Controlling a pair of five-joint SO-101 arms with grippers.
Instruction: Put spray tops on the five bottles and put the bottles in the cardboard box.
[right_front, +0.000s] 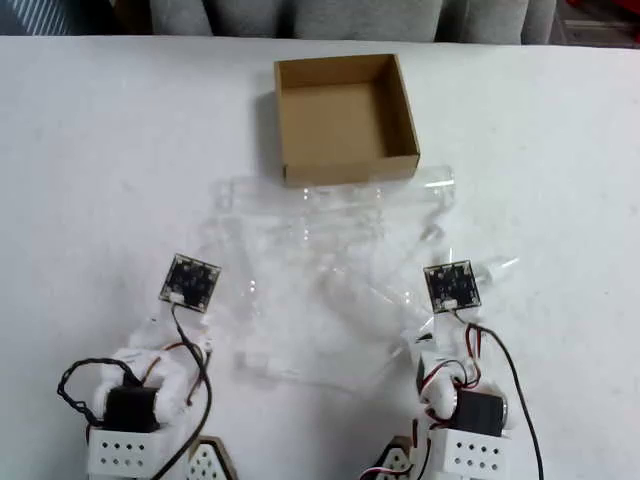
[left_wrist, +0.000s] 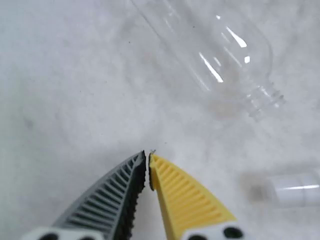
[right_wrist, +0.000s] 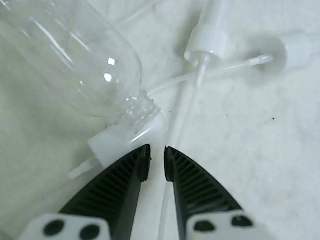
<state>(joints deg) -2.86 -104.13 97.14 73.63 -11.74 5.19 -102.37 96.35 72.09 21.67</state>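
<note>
White tabletop, seen from above, with two robot arms side by side at the near edge.

At the near left, the left arm's grey and yellow ridged claw hangs just above the table with its tips pressed together and nothing between them. Just beyond it a clear plastic bottle lies on its side. Its threaded neck is open and bare. A white plastic spray top lies loose on the table near that neck, apart from it.

In the middle, a jumble of clear bottles and tops is spread between the arms. They are too transparent to count from above. Just behind the jumble, at the far centre, the square brown cardboard box stands open and empty.

At the near right, the right arm's black ridged claw has its tips a narrow gap apart, gripping nothing. Just ahead lies a second clear bottle, its neck apparently uncapped. One white spray top lies right against that neck. Another spray top with a thin dip tube lies farther off.

Judging from this, the task has barely begun: no top looks fitted and no bottle is boxed. All five bottles appear left to do.
</note>
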